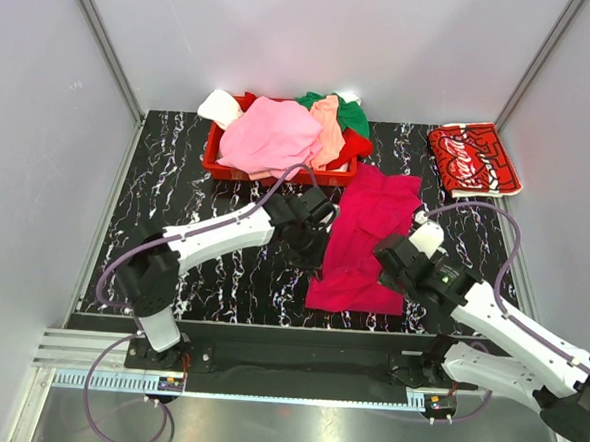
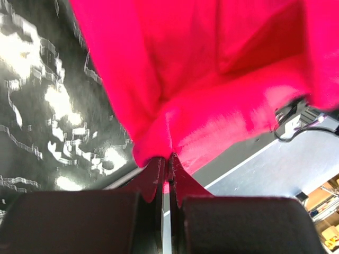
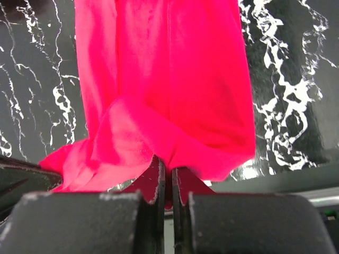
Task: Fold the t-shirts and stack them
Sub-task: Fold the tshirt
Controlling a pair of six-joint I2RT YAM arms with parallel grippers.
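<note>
The plain magenta t-shirt (image 1: 369,236) lies stretched along the middle of the black marbled table, partly folded. My left gripper (image 1: 319,245) is shut on its left edge; in the left wrist view the cloth (image 2: 212,79) is pinched between the closed fingers (image 2: 153,174). My right gripper (image 1: 397,272) is shut on the near right edge; the right wrist view shows the cloth (image 3: 169,90) held in the closed fingers (image 3: 183,182). The red Coca-Cola t-shirt (image 1: 472,159) lies folded at the far right. Pink (image 1: 270,134), peach (image 1: 329,128), green (image 1: 352,112) and white (image 1: 220,106) tees are piled in the basket.
The red plastic basket (image 1: 214,161) stands at the back middle of the table (image 1: 202,265). White walls close in the left, back and right sides. A metal rail runs along the near edge below the arm bases.
</note>
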